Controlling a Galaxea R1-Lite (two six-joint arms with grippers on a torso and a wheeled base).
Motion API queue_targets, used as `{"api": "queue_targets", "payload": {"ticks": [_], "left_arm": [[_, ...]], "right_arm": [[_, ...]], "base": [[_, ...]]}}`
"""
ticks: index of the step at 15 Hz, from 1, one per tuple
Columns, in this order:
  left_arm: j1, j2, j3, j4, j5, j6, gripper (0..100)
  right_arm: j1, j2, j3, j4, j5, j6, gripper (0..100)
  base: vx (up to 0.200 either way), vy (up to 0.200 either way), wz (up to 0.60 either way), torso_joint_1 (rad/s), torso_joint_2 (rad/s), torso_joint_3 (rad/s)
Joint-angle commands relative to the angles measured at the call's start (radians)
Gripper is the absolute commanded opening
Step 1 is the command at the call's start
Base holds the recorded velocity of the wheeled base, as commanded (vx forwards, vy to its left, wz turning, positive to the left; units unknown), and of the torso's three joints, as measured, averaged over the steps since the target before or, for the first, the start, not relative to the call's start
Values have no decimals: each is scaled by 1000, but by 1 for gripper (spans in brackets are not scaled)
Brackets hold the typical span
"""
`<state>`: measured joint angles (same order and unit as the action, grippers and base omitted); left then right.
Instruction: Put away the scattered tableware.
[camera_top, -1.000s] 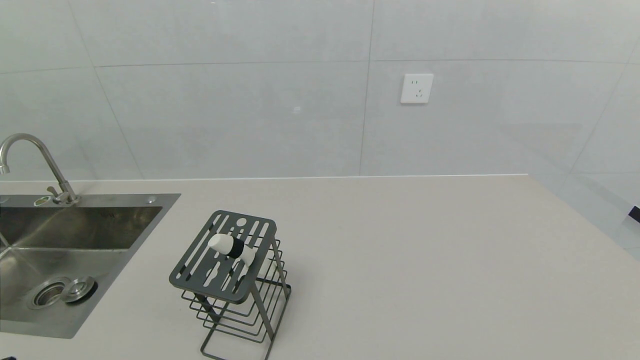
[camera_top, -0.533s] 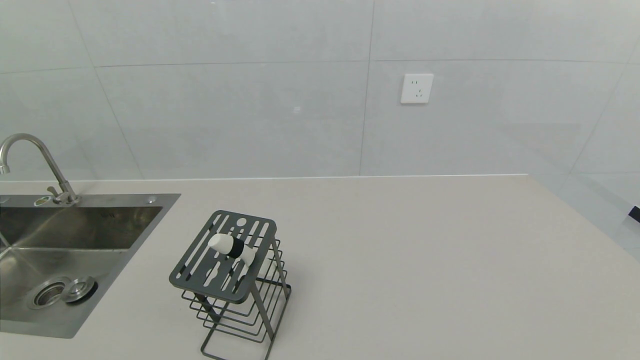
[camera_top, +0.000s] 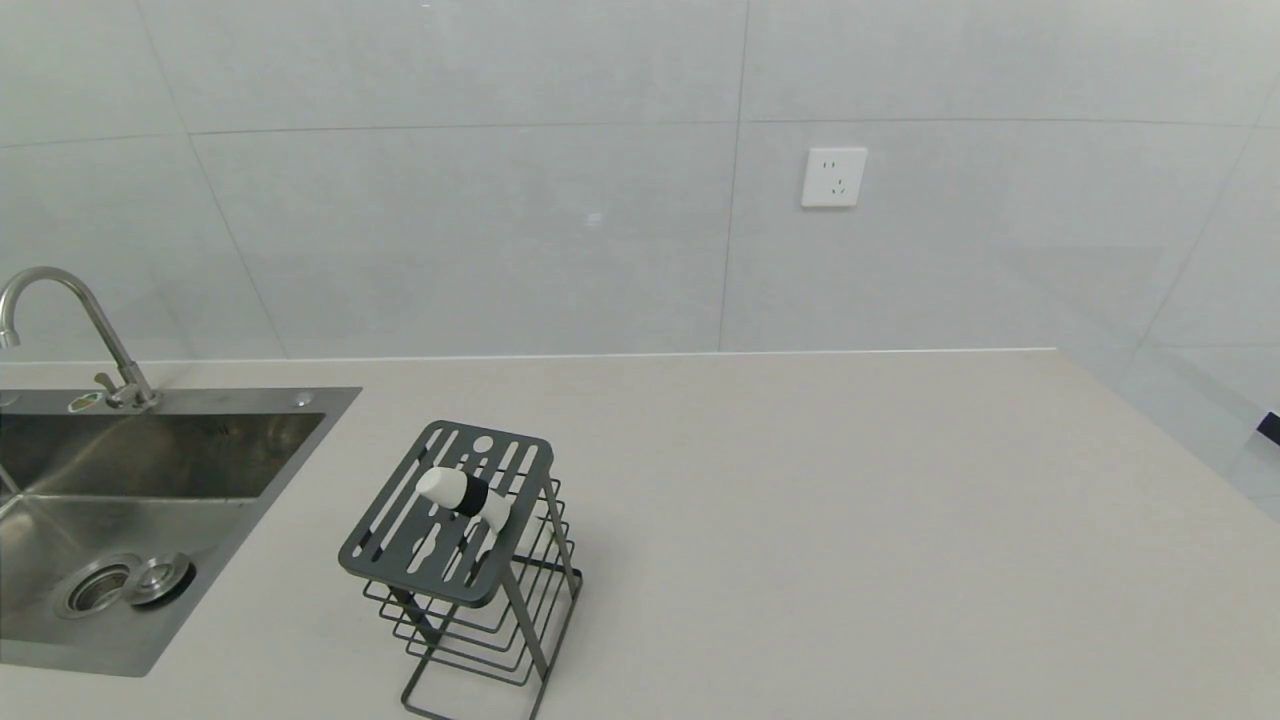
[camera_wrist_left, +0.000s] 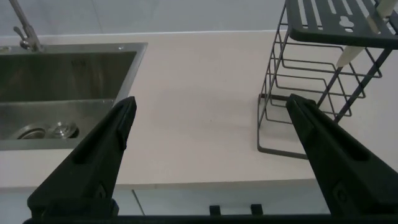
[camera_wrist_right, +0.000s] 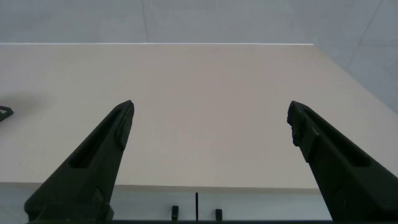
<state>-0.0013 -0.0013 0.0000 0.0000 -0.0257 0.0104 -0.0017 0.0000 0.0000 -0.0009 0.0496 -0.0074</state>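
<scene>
Dark wire rack (camera_top: 398, 532), white-handled knife (camera_top: 455, 490) in its slotted top; left tool (camera_wrist_left: 210, 102), right tool (camera_wrist_right: 210, 107) splayed empty.

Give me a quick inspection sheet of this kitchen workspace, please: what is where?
Surface: beige countertop with a steel sink set in on the robot's left.
Job's things: dark metal rack standing on the countertop; a white-and-black-handled utensil stuck through its slotted top.
Clutter: nothing seen.
Grippers: left gripper and right gripper, fingers open, holding nothing.
Cables: nothing seen.
Surroundings: faucet behind the sink; tiled wall with a white outlet.
</scene>
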Motion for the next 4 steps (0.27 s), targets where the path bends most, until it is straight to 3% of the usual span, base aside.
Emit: {"api": "queue_targets", "payload": {"ticks": [1, 4], "left_arm": [[0, 1, 0, 0, 0, 0, 100], [0, 1, 0, 0, 0, -1, 100]], "right_arm": [[0, 2, 0, 1, 0, 0, 100], [0, 2, 0, 1, 1, 0, 100]], "base": [[0, 0, 0, 0, 0, 0], [0, 0, 0, 0, 0, 0]]}}
